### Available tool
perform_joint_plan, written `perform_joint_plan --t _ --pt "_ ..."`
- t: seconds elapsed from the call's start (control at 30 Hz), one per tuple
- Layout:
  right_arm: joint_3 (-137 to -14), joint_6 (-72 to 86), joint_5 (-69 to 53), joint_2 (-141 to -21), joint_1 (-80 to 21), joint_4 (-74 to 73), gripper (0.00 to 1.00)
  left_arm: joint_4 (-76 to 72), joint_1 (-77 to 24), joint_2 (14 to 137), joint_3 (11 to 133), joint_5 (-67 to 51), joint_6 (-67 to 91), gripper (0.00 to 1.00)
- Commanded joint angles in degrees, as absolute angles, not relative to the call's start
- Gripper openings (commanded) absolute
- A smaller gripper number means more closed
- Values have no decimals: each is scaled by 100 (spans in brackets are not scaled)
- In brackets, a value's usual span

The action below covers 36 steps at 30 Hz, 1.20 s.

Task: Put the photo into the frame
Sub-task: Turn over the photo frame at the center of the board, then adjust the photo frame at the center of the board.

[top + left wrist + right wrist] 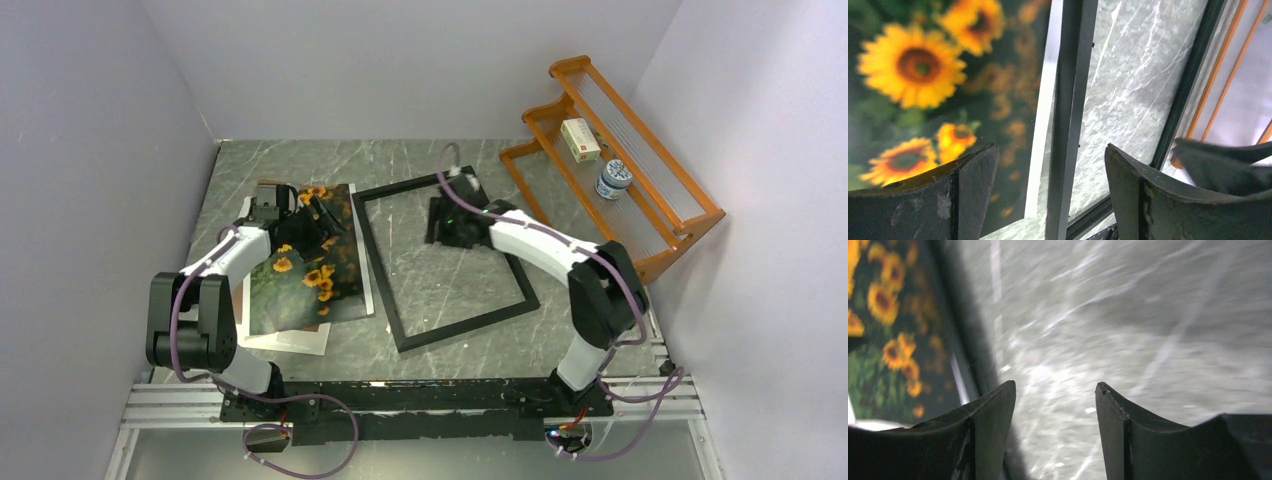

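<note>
- Lying near the left edge of the worktop (400, 160), the photo (305, 265) looks thin and floppy; pinch its edge.
- Left tool (1052, 155) and right tool (1055, 390): apart, empty.

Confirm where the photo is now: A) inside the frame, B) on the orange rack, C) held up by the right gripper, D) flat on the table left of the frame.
D: the photo lies on the table left of the frame, whose opening shows only bare marble.

Even overhead light; heavy blur across the photo (883, 340) in right wrist view.
</note>
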<state>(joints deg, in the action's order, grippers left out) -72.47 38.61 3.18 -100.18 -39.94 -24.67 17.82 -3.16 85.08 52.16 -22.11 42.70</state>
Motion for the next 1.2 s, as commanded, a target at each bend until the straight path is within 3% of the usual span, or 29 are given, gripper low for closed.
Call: perform_joint_plan --t 0.0,0.17,0.43,0.6,0.73,1.17 --pt "-6812 3250 1147 -9536 -3224 -2454 65 1470 -611 8749 5343 -2525 4215 81" --pt "-6514 2775 2004 -9415 -2709 -2741 79 1569 -1007 9105 5597 -2145 4214 77" --pt "-6048 2212 2311 -9407 -2136 -2620 83 1934 -1375 9926 6314 -1690 4090 77" --pt "-5981 2532 2202 -9590 -1967 -2734 83 1943 -1456 10310 6619 -1852 4119 69" --pt "-5937 2711 2071 -9683 -1839 -2794 78 2059 -1518 10617 6969 -1947 4067 63" --pt "-5035 3040 771 -9188 -1345 -2447 57 1923 -1651 11239 7537 -2084 4065 56"
